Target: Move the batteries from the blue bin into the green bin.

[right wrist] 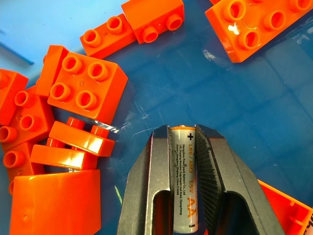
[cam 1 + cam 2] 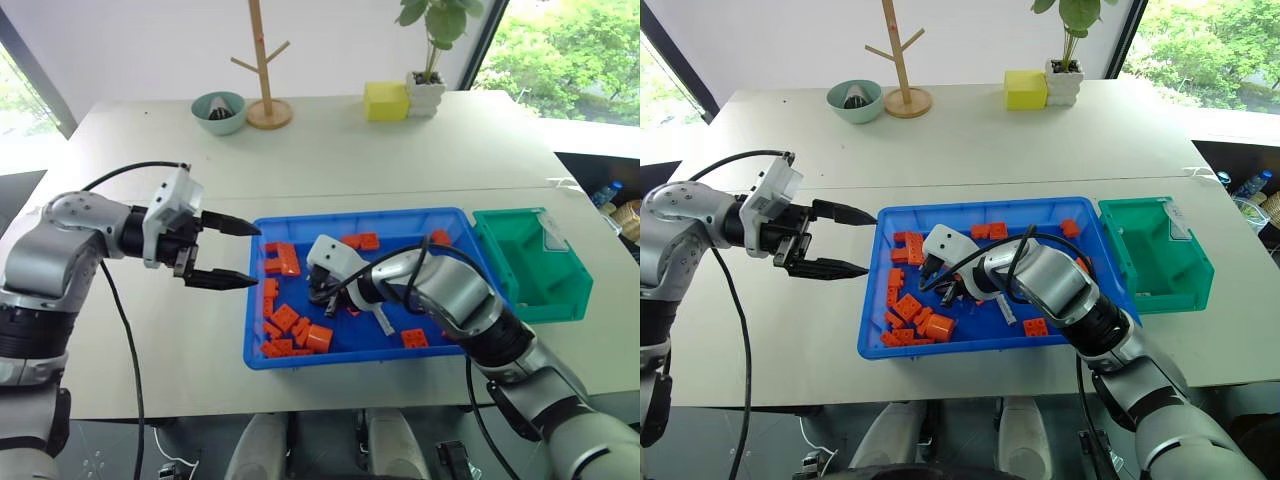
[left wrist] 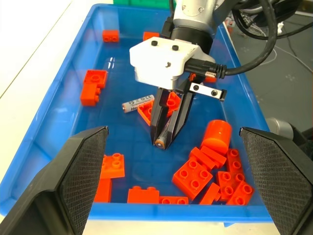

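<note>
A large shallow bright blue plastic tray (image 2: 262,357) on a pale tabletop (image 2: 320,160) holds many scattered orange toy bricks (image 2: 282,258) and 3 visible slim silvery-white batteries: 1 battery (image 1: 183,181) clamped lengthwise between the closed fingers of the right gripper (image 3: 164,139), low inside the tray, the other (image 3: 138,104) 2 lying loose near it. The left gripper (image 2: 232,252) hangs open just left of the tray. 1 small deep green plastic bin (image 2: 530,262) touches the tray's right end; behind stand 1 teal bowl (image 2: 218,112), 1 wooden peg stand (image 2: 266,70), 1 yellow block (image 2: 386,101), 1 potted plant (image 2: 430,60) and windows.
</note>
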`<state>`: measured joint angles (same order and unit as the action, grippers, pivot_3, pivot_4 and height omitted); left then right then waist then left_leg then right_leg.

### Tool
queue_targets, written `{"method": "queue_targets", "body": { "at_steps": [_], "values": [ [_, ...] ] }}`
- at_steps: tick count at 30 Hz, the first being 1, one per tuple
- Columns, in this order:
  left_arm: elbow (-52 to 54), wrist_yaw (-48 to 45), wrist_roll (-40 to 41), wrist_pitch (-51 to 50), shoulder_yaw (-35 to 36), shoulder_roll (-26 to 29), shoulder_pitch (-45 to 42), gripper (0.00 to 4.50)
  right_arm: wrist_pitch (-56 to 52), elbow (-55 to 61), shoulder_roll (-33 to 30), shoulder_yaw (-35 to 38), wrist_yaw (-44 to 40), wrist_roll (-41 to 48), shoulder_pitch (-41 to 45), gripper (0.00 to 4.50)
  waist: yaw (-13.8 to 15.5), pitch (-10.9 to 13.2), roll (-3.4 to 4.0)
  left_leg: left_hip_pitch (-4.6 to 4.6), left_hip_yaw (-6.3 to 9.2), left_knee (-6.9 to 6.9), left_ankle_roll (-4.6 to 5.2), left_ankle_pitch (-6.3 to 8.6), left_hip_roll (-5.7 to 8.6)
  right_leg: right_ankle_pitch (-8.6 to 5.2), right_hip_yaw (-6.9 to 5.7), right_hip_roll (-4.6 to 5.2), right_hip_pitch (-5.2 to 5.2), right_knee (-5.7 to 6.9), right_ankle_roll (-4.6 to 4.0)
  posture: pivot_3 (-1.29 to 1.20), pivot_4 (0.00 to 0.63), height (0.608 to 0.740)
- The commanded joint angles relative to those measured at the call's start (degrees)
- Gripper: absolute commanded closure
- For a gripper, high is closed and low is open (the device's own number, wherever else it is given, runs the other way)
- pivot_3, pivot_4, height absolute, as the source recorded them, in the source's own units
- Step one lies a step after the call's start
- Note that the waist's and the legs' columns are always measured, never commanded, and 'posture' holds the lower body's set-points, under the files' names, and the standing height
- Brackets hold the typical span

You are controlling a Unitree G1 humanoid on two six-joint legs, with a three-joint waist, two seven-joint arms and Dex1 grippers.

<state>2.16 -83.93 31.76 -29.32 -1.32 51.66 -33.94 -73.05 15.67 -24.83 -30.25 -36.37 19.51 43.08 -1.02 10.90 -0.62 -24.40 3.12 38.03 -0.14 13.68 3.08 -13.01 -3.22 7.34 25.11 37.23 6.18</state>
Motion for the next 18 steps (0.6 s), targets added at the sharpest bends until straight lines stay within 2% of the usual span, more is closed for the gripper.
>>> {"method": "queue_targets", "body": {
  "at_steps": [1,3,8,10,13,18],
  "values": [
    [0.2,-0.7,-0.1,1.0,0.7,0.0,-1.2,0.0,-2.1,2.3,1.4,3.1,0.4,1.4,2.0,3.95,0.0,0.0,0.0,0.0,0.0,0.0,0.0,0.0,0.0,0.0,0.0,0.0,0.0,0.0,0.0,0.0,0.15,0.702],
    [0.4,-0.7,0.0,1.0,0.6,-0.1,-1.1,0.0,-4.9,2.9,3.1,6.8,0.7,3.0,4.3,3.95,0.0,0.0,0.0,0.0,0.0,0.0,0.0,0.0,0.0,0.0,0.0,0.0,0.01,0.01,0.0,0.0,0.15,0.702],
    [0.9,-1.4,0.1,0.9,0.4,-0.2,-0.9,0.0,-15.3,3.8,6.1,22.4,2.2,6.9,12.2,3.95,0.1,0.0,0.02,-0.01,0.01,0.0,0.0,0.0,-0.01,0.0,0.0,-0.01,0.05,0.03,0.0,0.0,0.15,0.702],
    [1.0,-1.6,0.2,0.8,0.6,-0.2,-0.8,0.0,-16.2,4.5,1.6,27.2,2.2,7.0,14.3,3.95,0.5,0.0,0.01,-0.01,0.02,0.0,0.0,0.0,0.0,0.0,-0.02,0.0,0.01,-0.01,0.0,0.0,0.15,0.702],
    [1.5,-1.6,0.7,0.1,0.8,-0.2,-0.9,0.0,-16.3,4.2,-10.2,33.6,1.5,6.4,13.9,3.95,1.3,0.0,-0.02,-0.03,0.03,0.03,0.03,0.02,0.07,0.0,-0.04,0.05,-0.09,-0.13,0.01,0.0,0.15,0.702],
    [0.6,-1.8,0.4,0.4,0.5,-0.7,-1.7,0.0,-11.8,4.2,-27.7,39.3,-0.8,5.9,3.7,3.95,1.6,0.0,-0.03,-0.04,-0.04,0.0,0.18,0.11,0.05,-0.01,-0.05,0.08,-0.12,-0.24,0.02,0.0,0.15,0.702]
  ]
}}
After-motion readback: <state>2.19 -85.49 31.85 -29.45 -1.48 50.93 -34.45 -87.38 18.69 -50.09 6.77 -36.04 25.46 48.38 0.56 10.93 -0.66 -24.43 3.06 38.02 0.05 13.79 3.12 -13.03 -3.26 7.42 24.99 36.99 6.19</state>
